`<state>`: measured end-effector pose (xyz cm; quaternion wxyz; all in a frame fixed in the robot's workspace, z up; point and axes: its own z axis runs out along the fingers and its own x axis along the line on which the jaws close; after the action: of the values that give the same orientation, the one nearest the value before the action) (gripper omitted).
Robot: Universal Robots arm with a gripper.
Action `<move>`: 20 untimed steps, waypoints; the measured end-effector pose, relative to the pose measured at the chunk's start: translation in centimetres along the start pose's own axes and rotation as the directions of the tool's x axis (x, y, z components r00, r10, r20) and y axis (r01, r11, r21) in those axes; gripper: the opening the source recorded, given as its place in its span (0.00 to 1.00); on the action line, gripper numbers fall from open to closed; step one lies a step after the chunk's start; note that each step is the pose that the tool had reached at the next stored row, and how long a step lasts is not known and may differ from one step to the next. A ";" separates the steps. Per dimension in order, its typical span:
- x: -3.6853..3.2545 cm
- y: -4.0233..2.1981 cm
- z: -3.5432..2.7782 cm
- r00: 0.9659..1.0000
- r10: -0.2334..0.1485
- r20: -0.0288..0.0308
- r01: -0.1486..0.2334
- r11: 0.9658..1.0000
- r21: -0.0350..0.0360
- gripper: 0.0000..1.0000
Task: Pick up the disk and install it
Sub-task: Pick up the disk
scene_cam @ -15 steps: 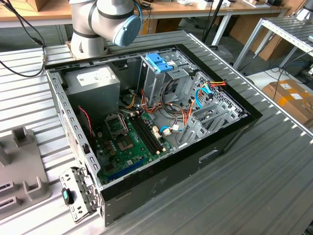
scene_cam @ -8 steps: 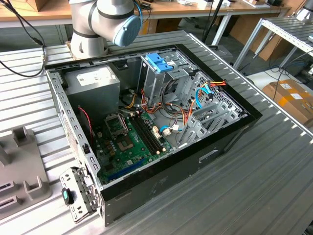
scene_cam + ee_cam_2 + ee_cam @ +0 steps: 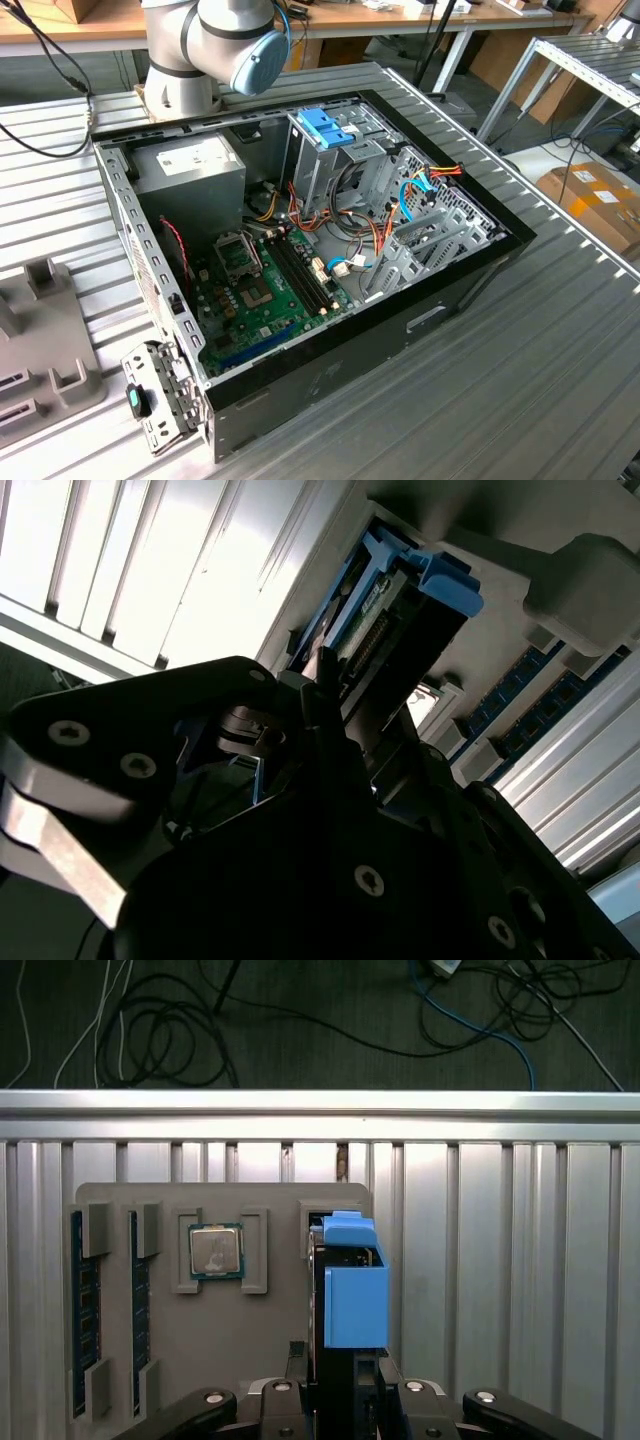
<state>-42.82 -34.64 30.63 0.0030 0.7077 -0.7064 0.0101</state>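
The disk (image 3: 352,1295) is a dark drive with bright blue side rails. It stands on edge in a slot of the grey parts holder (image 3: 270,1325), which lies on the ribbed metal table. In the second wrist view, the disk (image 3: 405,615) shows its connector edge and a blue rail end. My gripper (image 3: 346,1392) is down over the near end of the disk, with its black body on both sides of it. In the second wrist view my gripper (image 3: 322,685) lies right against the disk. The open computer case (image 3: 320,250) lies on its side in the exterior view.
The holder also carries a processor chip (image 3: 216,1252) and two memory sticks (image 3: 80,1310). Inside the case are a tall metal cage with a blue bracket (image 3: 325,125), a power supply (image 3: 190,170), the green mainboard (image 3: 265,290) and loose cables. Cables lie on the floor beyond the table edge.
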 end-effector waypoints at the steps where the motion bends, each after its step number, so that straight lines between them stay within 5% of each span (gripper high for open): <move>1: 0.00 0.00 0.00 1.000 -0.001 0.000 0.001 1.000 0.000 0.35; 10: 0.01 -0.01 -0.76 1.000 -0.004 0.000 0.004 1.000 0.000 0.35; 20: 0.06 -0.03 -2.99 1.000 -0.004 0.000 0.004 1.000 0.000 0.35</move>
<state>-42.82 -34.64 33.62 0.0030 0.7091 -0.7051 0.0101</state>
